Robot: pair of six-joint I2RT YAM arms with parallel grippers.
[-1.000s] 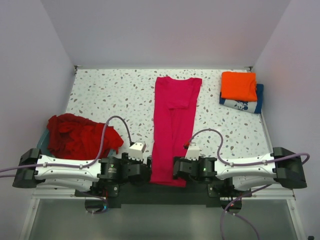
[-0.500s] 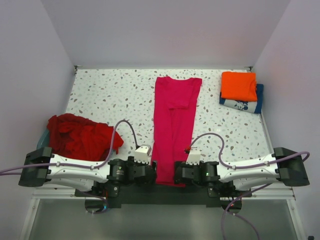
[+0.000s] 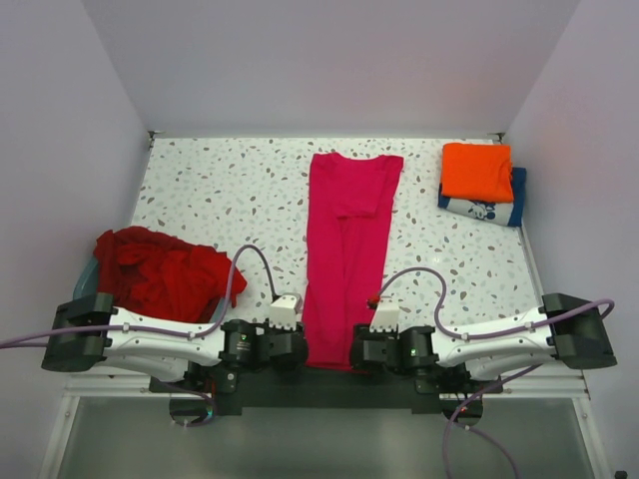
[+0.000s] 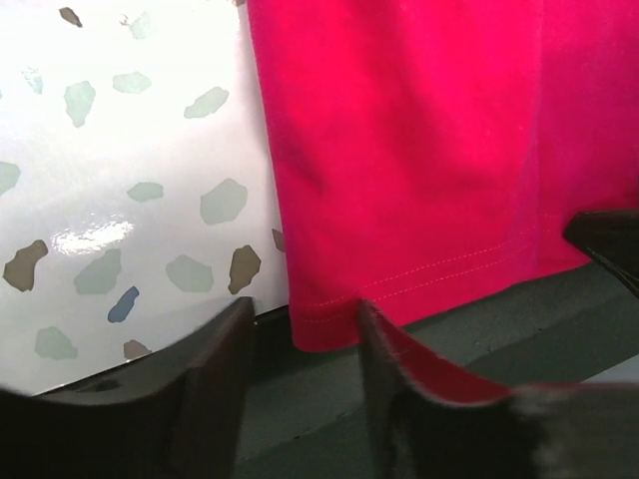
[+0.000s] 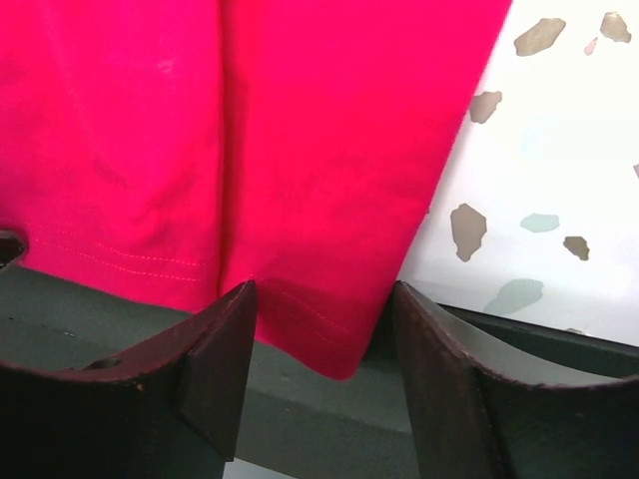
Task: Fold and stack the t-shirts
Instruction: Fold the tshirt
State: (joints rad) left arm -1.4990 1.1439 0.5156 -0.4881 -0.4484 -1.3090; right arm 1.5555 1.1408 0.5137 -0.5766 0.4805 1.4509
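Note:
A magenta-pink t-shirt (image 3: 344,239) lies folded into a long strip down the middle of the table, its hem hanging over the near edge. My left gripper (image 3: 300,349) is at the hem's left corner (image 4: 319,324), open, one jaw on each side of the corner. My right gripper (image 3: 355,351) is at the hem's right corner (image 5: 339,344), also open and astride the cloth. A heap of dark red t-shirts (image 3: 160,274) sits at the near left. An orange folded t-shirt (image 3: 477,172) lies on a navy one (image 3: 499,212) at the far right.
A pale blue tub (image 3: 84,281) peeks out under the red heap. The speckled tabletop (image 3: 230,190) ends in a dark ledge (image 4: 479,339) at the near edge, just under both grippers. White walls close in the sides and back.
Both grippers have come down to the near edge and onto the hem corners of the magenta shirt. Their jaws have narrowed around the cloth.

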